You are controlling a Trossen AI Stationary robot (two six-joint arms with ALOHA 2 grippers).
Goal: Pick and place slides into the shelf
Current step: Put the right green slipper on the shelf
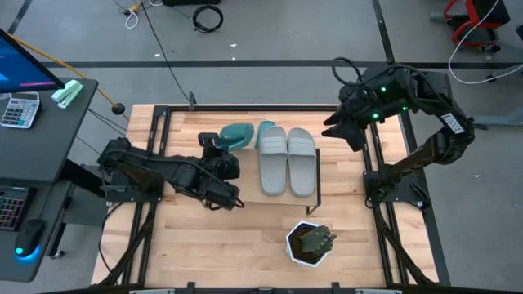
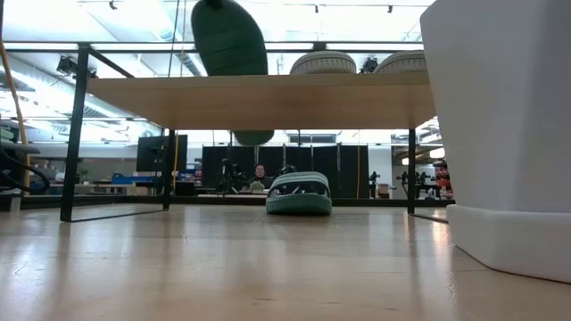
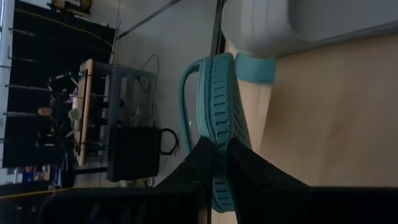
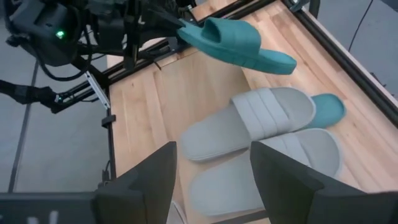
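Left hand point(image 1: 219, 153), frame centre-left, pinches a teal slide point(image 1: 237, 135) above the shelf point(image 1: 245, 176) board's bare left end; two grey slides point(image 1: 287, 160) fill its right; second teal slide point(image 2: 299, 193) lies beneath; right hand point(image 4: 211, 171) spread, upper right; counter point(image 1: 245, 245) front open.

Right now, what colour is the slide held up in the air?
Teal green slide, clearest in the right wrist view.

White hexagonal plant pot point(image 1: 309, 243) holding a dark green plant, on the wooden bench point(image 1: 212, 245) near its front edge. Off the bench: calculator point(image 1: 18, 109) on a dark side desk point(image 1: 41, 143); coiled black cable point(image 1: 207, 16) on the floor.
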